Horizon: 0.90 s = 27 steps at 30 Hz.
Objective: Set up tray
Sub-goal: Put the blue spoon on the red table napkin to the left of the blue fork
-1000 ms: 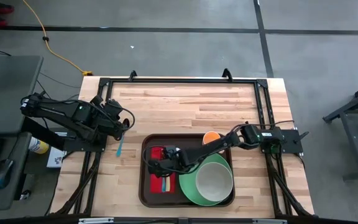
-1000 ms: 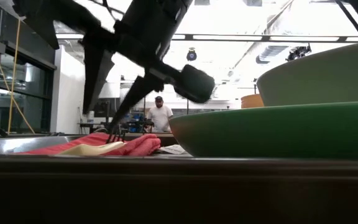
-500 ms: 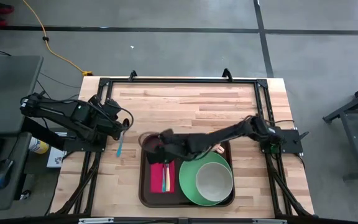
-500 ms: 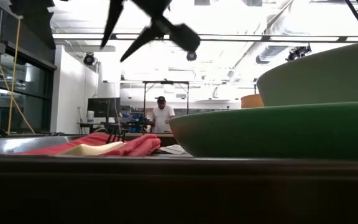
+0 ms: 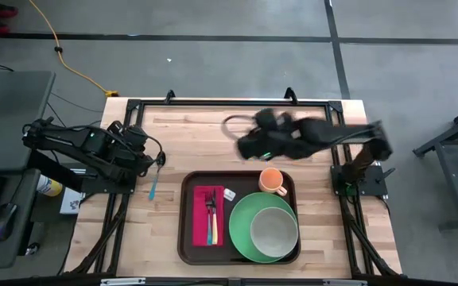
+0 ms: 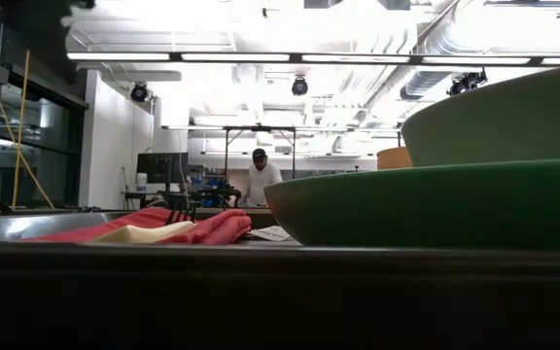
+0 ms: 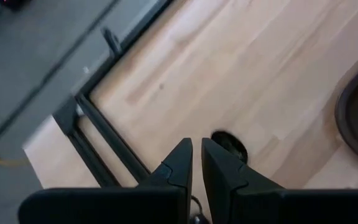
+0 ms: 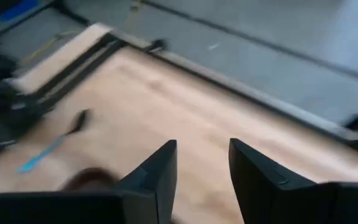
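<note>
On tray [image 5: 186, 238]: plate, bowl, cup, napkin.

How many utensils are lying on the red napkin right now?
2: a dark fork and a yellow-handled utensil lie together on the red napkin in the tray. More could be hidden beneath them.

A dark brown tray [image 5: 185, 238] is seen on a pale, striped wooden table [image 5: 205, 131]. On it are a red napkin [image 5: 199, 226], a green plate [image 5: 241, 226] with a grey-green bowl [image 5: 274, 229], and an orange cup [image 5: 271, 180]. A blue utensil [image 5: 153, 187] lies on the table to the left.
</note>
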{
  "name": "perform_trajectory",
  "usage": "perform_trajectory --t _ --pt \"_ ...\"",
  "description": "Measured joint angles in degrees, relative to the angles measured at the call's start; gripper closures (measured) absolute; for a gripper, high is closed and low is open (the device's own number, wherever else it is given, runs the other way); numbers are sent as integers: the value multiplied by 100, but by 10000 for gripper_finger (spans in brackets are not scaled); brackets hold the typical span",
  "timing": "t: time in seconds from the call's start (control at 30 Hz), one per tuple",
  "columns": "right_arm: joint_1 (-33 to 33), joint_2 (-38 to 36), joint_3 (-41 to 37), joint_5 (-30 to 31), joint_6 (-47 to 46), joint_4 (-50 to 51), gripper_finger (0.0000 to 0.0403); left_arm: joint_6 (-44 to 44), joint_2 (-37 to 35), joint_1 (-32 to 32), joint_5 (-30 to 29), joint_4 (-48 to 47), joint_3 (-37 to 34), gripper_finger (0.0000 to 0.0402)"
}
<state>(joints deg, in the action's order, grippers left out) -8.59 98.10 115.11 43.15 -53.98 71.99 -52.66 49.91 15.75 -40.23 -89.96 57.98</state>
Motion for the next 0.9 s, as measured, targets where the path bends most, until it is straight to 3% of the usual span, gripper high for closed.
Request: perform_trajectory --t 0.2,0.37,0.43,0.63,0.9 --pt "105 -993 -20 526 -85 1376 300 -424 -477 2 570 524 -775 334" --pt "115 -1792 -501 734 80 1793 374 -467 -685 -1 624 992 -1001 334" --pt "115 -2200 -942 745 148 1777 395 -547 -684 -1 593 1000 -1041 334" --pt "113 -3673 -2839 613 -417 1576 400 -1344 -660 -1 765 1018 -1300 334" --pt "94 -5323 -5179 312 -276 -12 402 -2707 -309 -106 1285 1018 -1481 334"
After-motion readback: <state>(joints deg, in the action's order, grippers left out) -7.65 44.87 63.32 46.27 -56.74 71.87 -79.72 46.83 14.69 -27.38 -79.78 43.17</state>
